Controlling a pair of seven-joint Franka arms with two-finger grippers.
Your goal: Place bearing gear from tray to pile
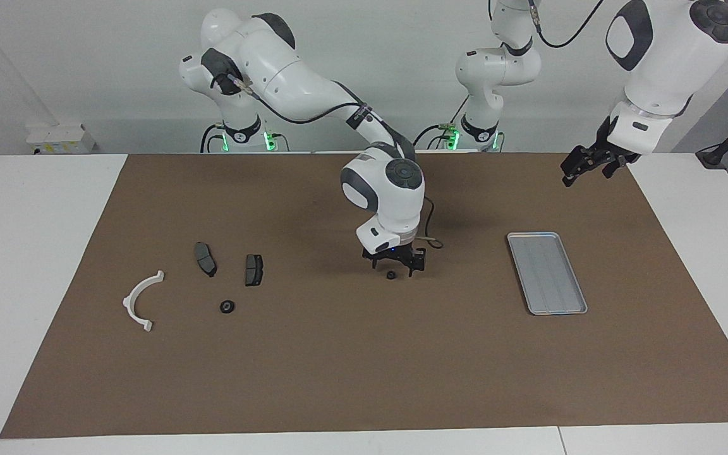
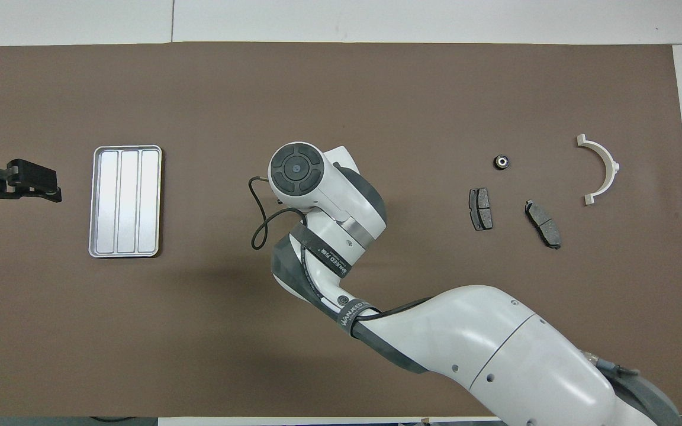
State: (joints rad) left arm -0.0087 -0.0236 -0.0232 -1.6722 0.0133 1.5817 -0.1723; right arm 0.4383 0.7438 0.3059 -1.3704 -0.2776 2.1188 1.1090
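While the right arm reaches low over the middle of the table, the scene reads as follows.

Right gripper [image 1: 394, 266]: low over the brown mat [image 1: 364, 379], fingers apart, straddling a small dark bearing gear [image 1: 391, 275] that sits on the mat; whether the fingers touch it cannot be told. In the overhead view the arm's wrist hides both.

Left gripper [image 1: 588, 165]: raised over the edge of the mat at the left arm's end of the table, fingers apart, holding nothing; this arm waits.

Tray [image 1: 547, 273]: silver-grey, ribbed floor, rounded corners, flat on the mat toward the left arm's end, nothing in it.

Pile: toward the right arm's end, two dark brake pads [image 1: 205, 258] [image 1: 253, 269] side by side, a white curved bracket [image 1: 141, 300] nearest the table's end, and a second bearing gear [image 1: 227, 306] lying farther from the robots than the pads, all apart from one another.

Surface: white table [image 1: 35, 253] covered almost wholly by the brown mat, white margins showing at both ends.

Room: plain pale wall [image 1: 86, 63] at the robots' backs; a small white box [image 1: 59, 138] rests at the table's edge near the right arm's end.
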